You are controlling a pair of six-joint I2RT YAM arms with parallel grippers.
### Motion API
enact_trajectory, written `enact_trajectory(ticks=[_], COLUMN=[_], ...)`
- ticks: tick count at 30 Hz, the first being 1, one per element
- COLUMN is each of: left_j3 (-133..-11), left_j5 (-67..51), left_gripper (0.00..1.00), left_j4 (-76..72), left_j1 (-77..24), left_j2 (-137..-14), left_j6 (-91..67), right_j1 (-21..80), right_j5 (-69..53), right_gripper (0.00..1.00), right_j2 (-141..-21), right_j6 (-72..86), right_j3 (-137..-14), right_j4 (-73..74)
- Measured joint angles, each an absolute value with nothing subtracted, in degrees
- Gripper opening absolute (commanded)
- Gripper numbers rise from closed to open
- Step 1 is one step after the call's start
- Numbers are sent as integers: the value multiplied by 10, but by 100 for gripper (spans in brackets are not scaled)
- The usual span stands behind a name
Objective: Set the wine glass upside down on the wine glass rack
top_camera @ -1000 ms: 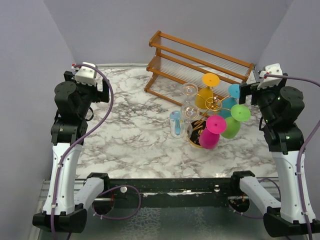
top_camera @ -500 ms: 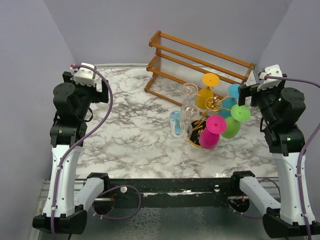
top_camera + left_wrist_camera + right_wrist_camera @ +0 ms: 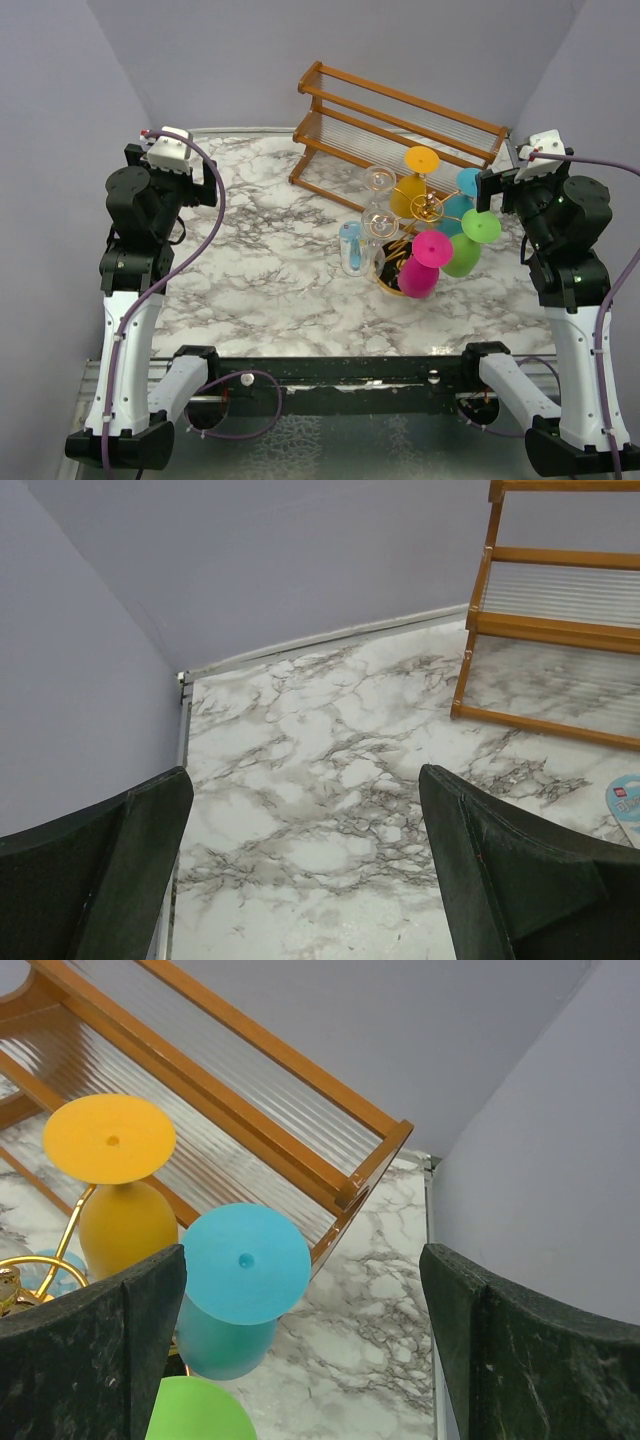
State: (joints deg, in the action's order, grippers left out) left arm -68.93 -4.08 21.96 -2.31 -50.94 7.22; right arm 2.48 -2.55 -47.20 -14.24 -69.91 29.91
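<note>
The wine glass rack [image 3: 428, 208], a gold wire stand, is right of the table's middle. Wine glasses hang on it upside down: orange [image 3: 412, 192], teal [image 3: 235, 1290], green [image 3: 468, 245], magenta [image 3: 422, 268] and two clear ones [image 3: 379, 200]. A pale blue package lies on the table at the rack's left side. My left gripper [image 3: 305, 775] is open and empty, raised over the table's far left. My right gripper [image 3: 302, 1250] is open and empty, just right of the rack above the teal glass.
A brown wooden slatted shelf rack [image 3: 400, 118] stands behind the gold stand, along the back wall. Grey walls close in the marble table [image 3: 260, 260] on the left, back and right. A black frame bar [image 3: 330, 368] runs along the near edge.
Both arms have drifted very slightly outward. The glasses and the rack have not moved, and both grippers stay open.
</note>
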Motion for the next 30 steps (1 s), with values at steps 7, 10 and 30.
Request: enact_trajectory(ticks=[7, 10, 30], left_j3=[-688, -688, -685], left_j5=[-41, -41, -41], left_gripper=[99, 99, 99], left_j4=[220, 220, 220], left_j1=[-23, -23, -23], left_j2=[-508, -508, -506], left_j6=[72, 72, 73], right_j1=[22, 21, 18], right_j5=[-29, -30, -40], right_gripper=[100, 100, 100], right_j2=[-472, -472, -471], right_j6=[-142, -142, -142], right_j3=[-699, -699, -699], right_j4=[299, 299, 299])
